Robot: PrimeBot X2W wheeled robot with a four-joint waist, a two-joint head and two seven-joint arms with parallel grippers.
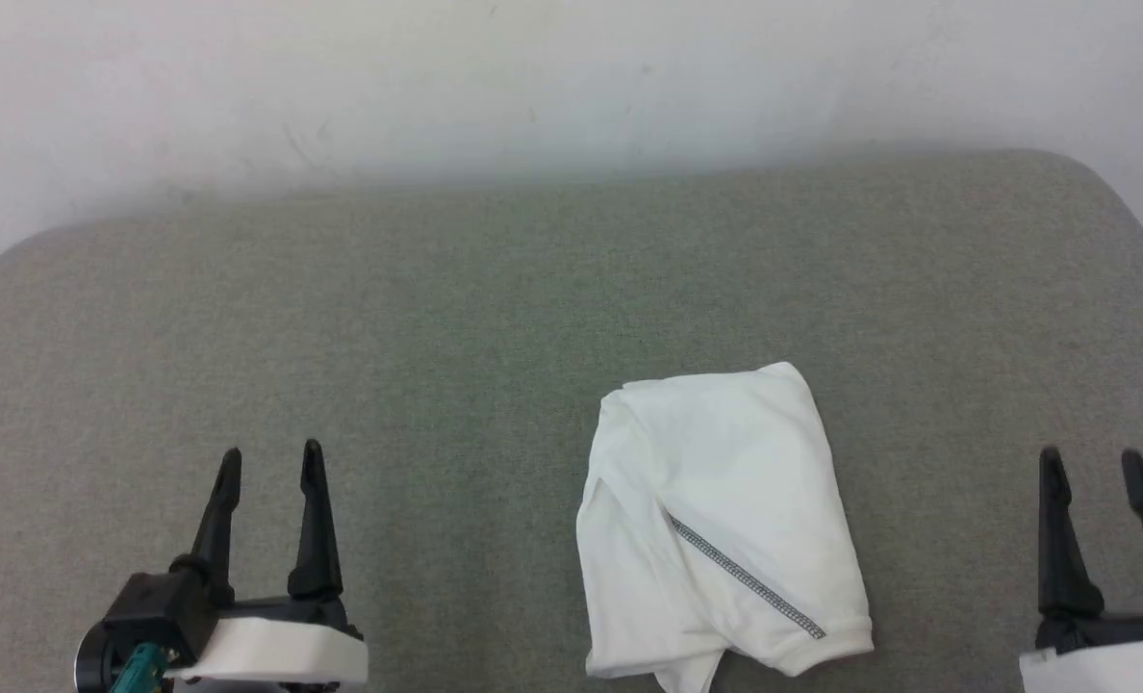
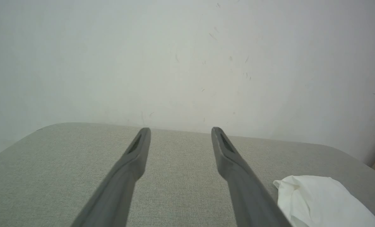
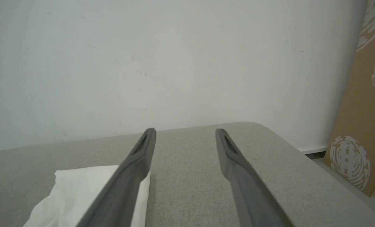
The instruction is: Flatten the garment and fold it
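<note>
Both of my grippers hang with their jaws apart and nothing between them, fingers pointing toward the white wall [image 1: 533, 77]. From the head view, my left gripper [image 1: 273, 450] and my right gripper [image 1: 1090, 454] are held well above the grey fabric surface [image 1: 437, 318], and the garment [image 1: 725, 500] lies between them as a compact white bundle. It is clear of both grippers and somewhat nearer the right one. Its far edge reaches a little past my fingertips and its near edge runs back alongside my wrists. This view also gives me the dark grey stitched seam [image 1: 745, 577], running diagonally across the near half of the bundle toward a hemmed edge on the side facing my right gripper. My left wrist view places a rounded white corner of the cloth just off the outer side of my right-hand finger [image 2: 238, 176], low in the picture and plain white. In my right wrist view, one finger [image 3: 127, 176] crosses in front of the cloth's far corner. That picture alone cannot tell me whether they touch, but the head view shows them apart. The right wrist view also adds a brown cardboard panel [image 3: 361, 126] with pale printed swirls, standing beyond the surface's rounded corner on the outer side of my right gripper.
</note>
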